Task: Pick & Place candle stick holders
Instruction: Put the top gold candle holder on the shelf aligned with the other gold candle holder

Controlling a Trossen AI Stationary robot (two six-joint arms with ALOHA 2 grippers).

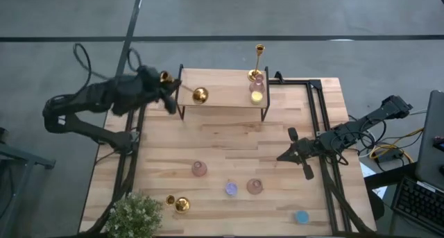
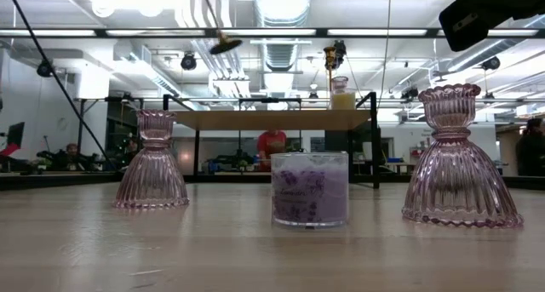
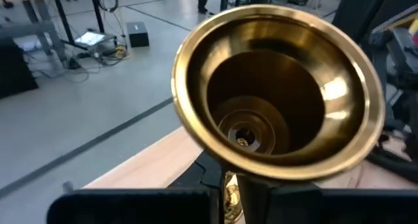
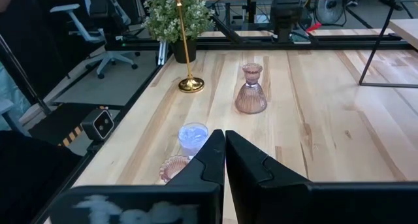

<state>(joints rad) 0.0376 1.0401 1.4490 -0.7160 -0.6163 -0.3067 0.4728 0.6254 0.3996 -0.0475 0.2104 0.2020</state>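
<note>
Gold candlestick [image 1: 183, 89] tilted in left fingers [image 1: 168, 92] at shelf [image 1: 222, 99] edge; right fingers [image 1: 295, 153] closed.

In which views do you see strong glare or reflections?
Low view: bright ceiling lights wash out the top. Left wrist view: the gold candlestick cup, held by the left gripper, mirrors bright highlights. High view: even light, soft shadows.

Left end effector [image 1: 168, 92] clamped at mid-left; right end effector [image 1: 290, 153] closed, mid-right.
</note>
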